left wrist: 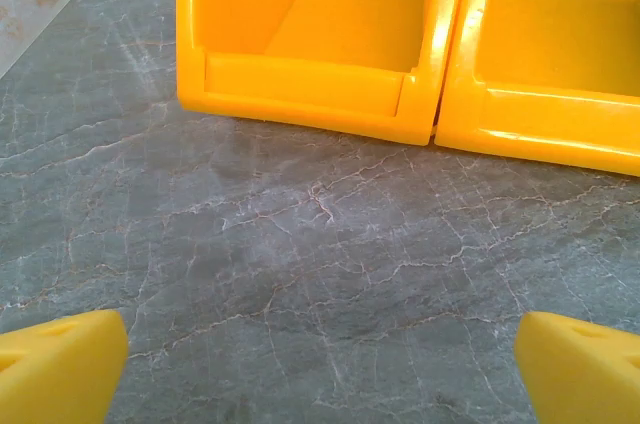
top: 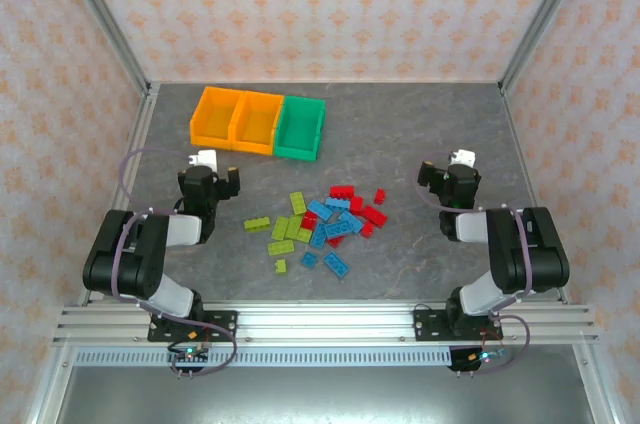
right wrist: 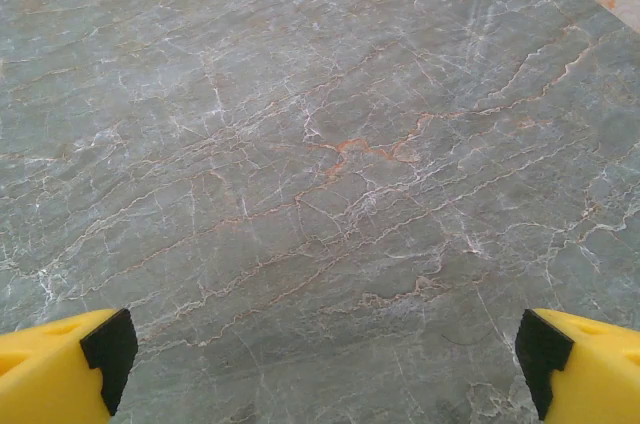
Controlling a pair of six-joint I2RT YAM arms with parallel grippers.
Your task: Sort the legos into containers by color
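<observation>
The legos [top: 325,224] lie loose in a pile on the table's middle: lime green ones [top: 285,229] to the left, light blue ones [top: 332,226] in the centre, red ones [top: 362,206] to the right. The containers stand in a row at the back left: two orange bins [top: 220,116] [top: 257,122] and a green bin [top: 300,127]. My left gripper [top: 208,172] [left wrist: 320,374] is open over bare table, facing the orange bins' front walls [left wrist: 300,94] [left wrist: 540,124]. My right gripper [top: 452,172] [right wrist: 320,369] is open over bare table, right of the pile.
The grey marbled table [top: 420,124] is fenced by patterned walls with metal posts at the back corners [top: 145,84]. Both arms reach forward from their bases at the near edge.
</observation>
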